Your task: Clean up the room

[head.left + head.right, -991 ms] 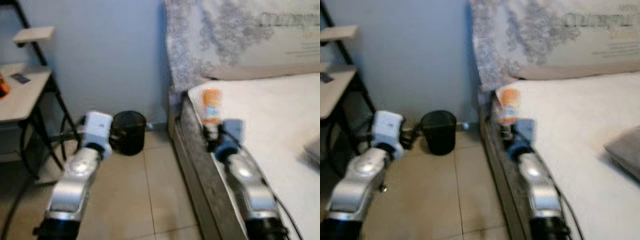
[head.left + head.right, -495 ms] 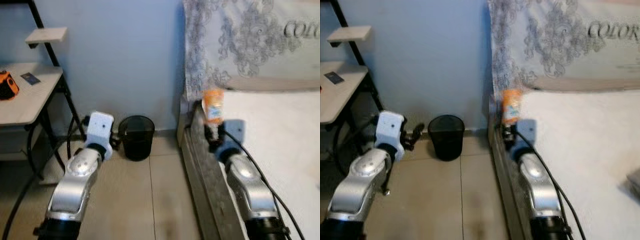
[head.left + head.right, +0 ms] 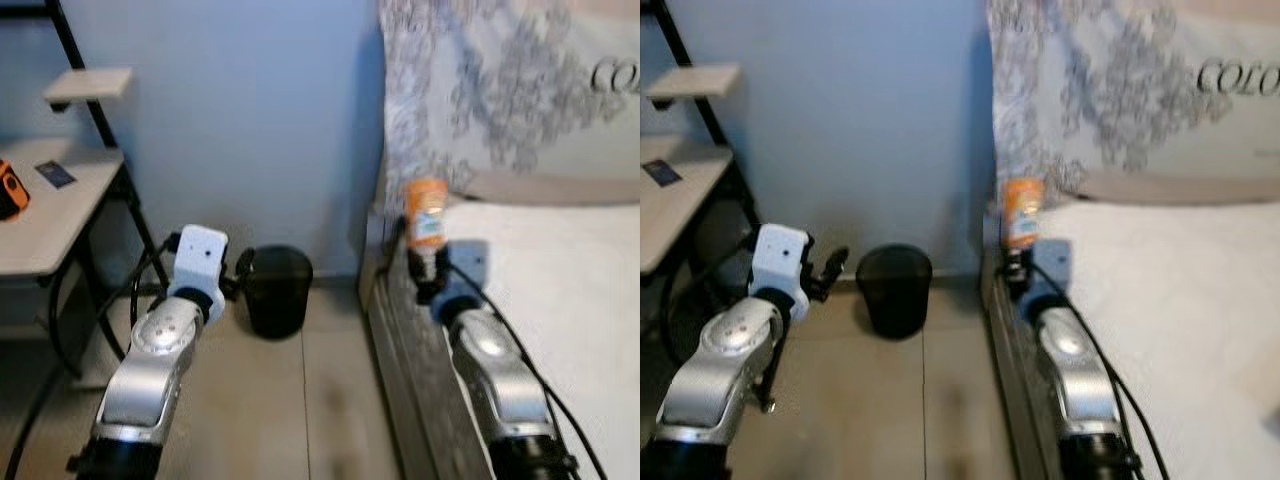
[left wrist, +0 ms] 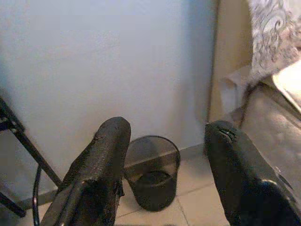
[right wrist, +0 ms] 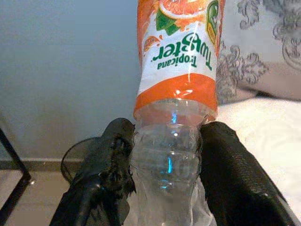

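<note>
My right gripper [image 3: 428, 281] is shut on an empty plastic bottle [image 3: 427, 218] with an orange label; it holds the bottle up over the near edge of the bed [image 3: 560, 300]. In the right wrist view both fingers [image 5: 101, 174] press the clear lower part of the bottle [image 5: 176, 66]. A black mesh waste bin [image 3: 276, 289] stands on the floor against the blue wall, left of the bed. My left gripper [image 3: 240, 277] is open and held out just left of the bin. The left wrist view looks between its fingers [image 4: 101, 160] down at the bin [image 4: 153, 172].
A light wooden desk [image 3: 50, 215] on a black frame stands at the left, with a small shelf [image 3: 88, 84] above it and cables under it. A patterned pillow [image 3: 510, 95] leans at the head of the bed. Tiled floor [image 3: 300, 400] lies between desk and bed.
The camera has shifted a little: the desk and the bin sit slightly lower. Both arms keep their poses, the bottle still held.
</note>
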`<state>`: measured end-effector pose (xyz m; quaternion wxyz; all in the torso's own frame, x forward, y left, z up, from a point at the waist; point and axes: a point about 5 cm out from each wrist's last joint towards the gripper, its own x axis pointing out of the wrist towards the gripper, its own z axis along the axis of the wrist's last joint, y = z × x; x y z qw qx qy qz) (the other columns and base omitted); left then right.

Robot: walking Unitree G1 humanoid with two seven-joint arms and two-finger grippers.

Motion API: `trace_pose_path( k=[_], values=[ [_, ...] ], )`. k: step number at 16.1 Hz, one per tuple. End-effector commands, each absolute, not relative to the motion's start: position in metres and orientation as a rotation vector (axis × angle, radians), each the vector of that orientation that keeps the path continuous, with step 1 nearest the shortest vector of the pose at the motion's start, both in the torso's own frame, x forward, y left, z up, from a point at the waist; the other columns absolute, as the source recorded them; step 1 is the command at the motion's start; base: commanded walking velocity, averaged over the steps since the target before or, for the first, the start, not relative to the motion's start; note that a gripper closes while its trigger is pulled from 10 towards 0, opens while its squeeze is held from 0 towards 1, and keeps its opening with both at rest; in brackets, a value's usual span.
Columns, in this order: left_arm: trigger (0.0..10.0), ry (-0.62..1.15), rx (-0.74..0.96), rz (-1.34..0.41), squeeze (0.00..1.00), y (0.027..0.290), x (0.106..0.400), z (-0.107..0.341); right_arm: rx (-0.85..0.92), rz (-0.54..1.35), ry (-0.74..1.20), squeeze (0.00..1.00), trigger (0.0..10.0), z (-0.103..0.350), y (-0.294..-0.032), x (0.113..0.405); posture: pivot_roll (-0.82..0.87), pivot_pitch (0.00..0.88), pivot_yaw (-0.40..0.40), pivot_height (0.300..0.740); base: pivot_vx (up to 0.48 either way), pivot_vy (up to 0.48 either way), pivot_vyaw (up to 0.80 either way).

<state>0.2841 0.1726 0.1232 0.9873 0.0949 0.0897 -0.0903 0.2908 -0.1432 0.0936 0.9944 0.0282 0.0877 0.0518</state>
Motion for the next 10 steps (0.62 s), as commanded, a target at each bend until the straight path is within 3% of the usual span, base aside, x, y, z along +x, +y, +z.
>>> trace_pose_path(
  k=[1, 4, 8, 10],
  values=[
    [10.0, 0.169, 0.203, -0.161, 0.00, 0.1792, 0.2849, 0.1267, 0.075, 0.134, 0.159, 0.00, 10.0, 0.0977, -0.1338, 0.2917, -0.01, 0.000, -0.019, 0.740, 0.349, 0.000, 0.00],
    [10.0, 0.168, 0.204, -0.163, 0.00, 0.1789, 0.2851, 0.1267, 0.080, 0.159, 0.160, 0.00, 10.0, 0.0983, -0.1317, 0.2916, -0.01, 0.000, -0.020, 0.740, 0.349, 0.000, 0.00],
    [10.0, 0.168, 0.207, -0.168, 0.00, 0.1783, 0.2850, 0.1266, 0.091, 0.161, 0.160, 0.00, 10.0, 0.0990, -0.1311, 0.2911, -0.01, 0.000, -0.018, 0.740, 0.349, 0.000, 0.73],
    [10.0, 0.169, 0.208, -0.168, 0.00, 0.1784, 0.2850, 0.1266, 0.089, 0.160, 0.161, 0.00, 10.0, 0.0987, -0.1314, 0.2913, -0.01, 0.000, -0.018, 0.740, 0.351, 0.000, 0.00]
  ],
)
